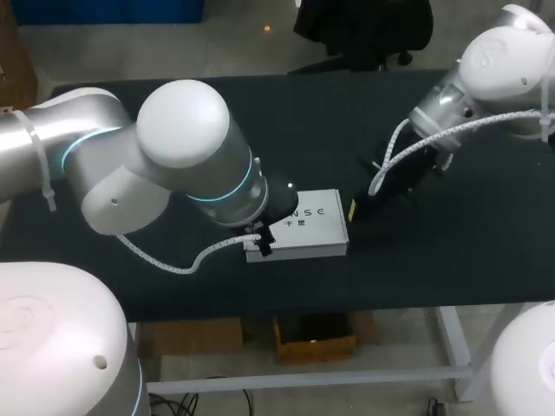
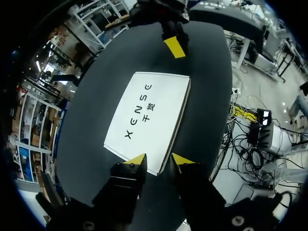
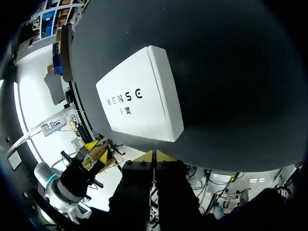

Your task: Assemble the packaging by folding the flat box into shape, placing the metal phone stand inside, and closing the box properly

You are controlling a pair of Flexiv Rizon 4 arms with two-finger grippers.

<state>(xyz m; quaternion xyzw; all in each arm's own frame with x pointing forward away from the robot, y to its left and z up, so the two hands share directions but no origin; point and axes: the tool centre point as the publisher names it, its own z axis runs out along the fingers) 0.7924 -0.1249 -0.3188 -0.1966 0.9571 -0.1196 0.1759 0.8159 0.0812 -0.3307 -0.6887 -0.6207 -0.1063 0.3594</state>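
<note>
I judge the job nearly done: the box (image 1: 305, 225) lies folded and closed, stand unseen, my left gripper (image 2: 159, 161) parted and empty at its corner, my right gripper (image 3: 154, 155) pinched together, empty.

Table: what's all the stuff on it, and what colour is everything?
box: one, white with dark print, looks closed, lying flat near the table's middle.
table: one, black, under everything.
left arm: one, white and silver, over the table beside the box.
right arm: one, white and silver, coming in at the far corner.
left gripper: one, black with yellow tips, open, at one corner of the box.
right gripper: one, black with yellow tips, shut on nothing, beside the box's edge.
</note>
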